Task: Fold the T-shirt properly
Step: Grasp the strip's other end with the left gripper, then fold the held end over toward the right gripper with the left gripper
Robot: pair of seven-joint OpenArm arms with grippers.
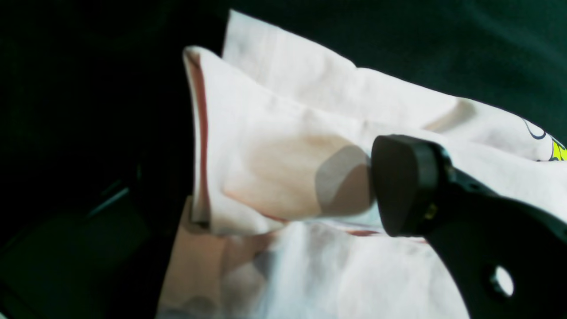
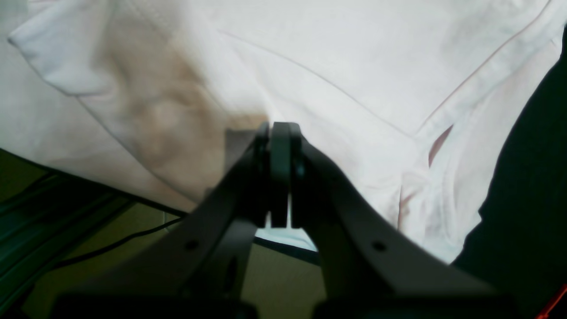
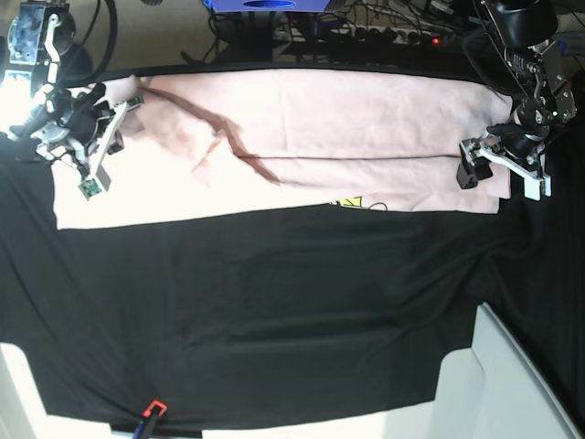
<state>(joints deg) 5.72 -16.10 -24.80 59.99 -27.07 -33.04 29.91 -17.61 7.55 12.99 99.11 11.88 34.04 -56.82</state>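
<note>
We have the shirt [image 3: 302, 137] stretched in a long folded band across the far half of the cloth [image 3: 302, 311], one end by each gripper. Our left gripper [image 3: 498, 174] stands with its jaws wide apart and holds nothing; the shirt's end lies just ahead of its one visible pad [image 1: 401, 184], layers loosely stacked and gaping at the edge. Our right gripper [image 2: 279, 146] has its jaws pressed together, with fabric lying right at the tips. We cannot tell whether any cloth is pinched between them.

From here we judge the main risk to be uneven handling. If the right side pulls while the left end lies free, the band could skew or drag toward the table edge beside that gripper. If the left closes on only the top layer of the gaping stack, the lower layers may slide and spoil the fold.
</note>
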